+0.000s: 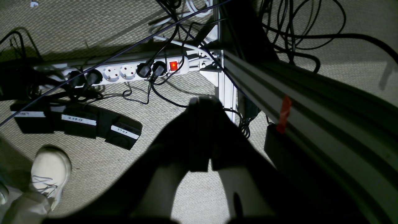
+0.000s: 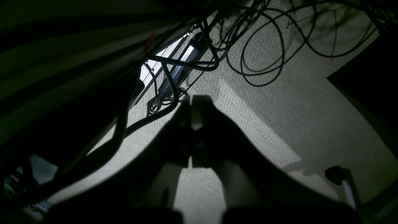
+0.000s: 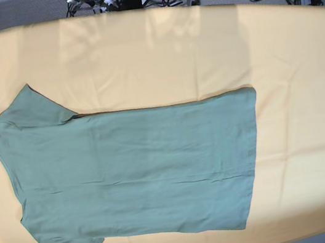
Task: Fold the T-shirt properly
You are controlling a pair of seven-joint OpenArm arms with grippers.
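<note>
Sage-green cotton T-shirt (image 3: 134, 173) flat on yellow-orange cloth (image 3: 290, 63), unfolded | left gripper (image 1: 203, 104), right gripper (image 2: 192, 107) – jaws together, empty, below table | advice – pinch both sleeve-side corners evenly

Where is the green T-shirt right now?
In the base view, the T-shirt lies spread flat on the yellow-orange cloth, left of the middle, with its sleeves toward the view's left. Neither arm is near it.
</note>
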